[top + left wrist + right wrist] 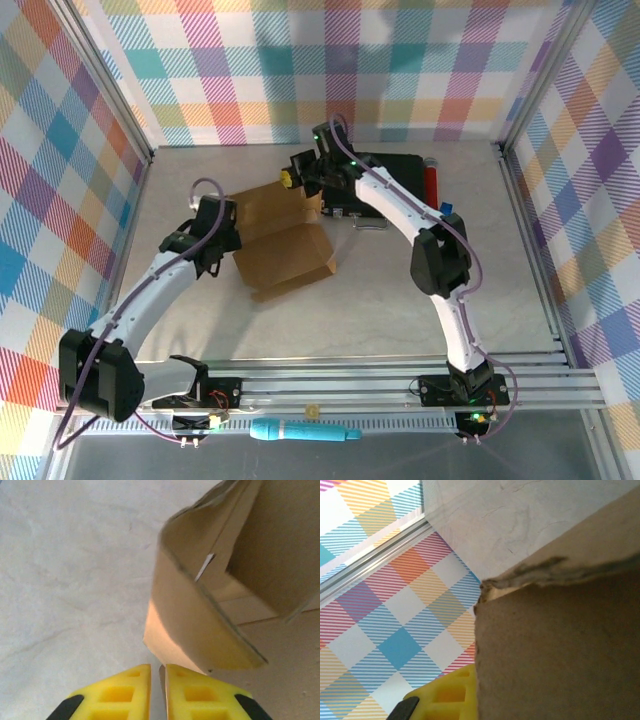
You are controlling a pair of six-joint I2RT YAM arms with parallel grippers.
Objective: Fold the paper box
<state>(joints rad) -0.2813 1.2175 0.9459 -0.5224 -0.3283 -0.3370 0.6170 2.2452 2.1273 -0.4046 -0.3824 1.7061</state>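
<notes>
The left gripper (158,674) is opening; pinching a flap, the right gripper (300,183) is closed on the plain brown corrugated cardboard box (285,245), mid-table (380,320), seemingly so walls can be raised.

Paper box (285,245) lies mid-desk (400,320). Left pincer (228,240) sits at its left edge, right pincer (298,180) at its far edge. Black case (395,175) stands behind and right of the box. Pen-shaped tool (305,432) lies on the near rail, between the arm bases.
</notes>
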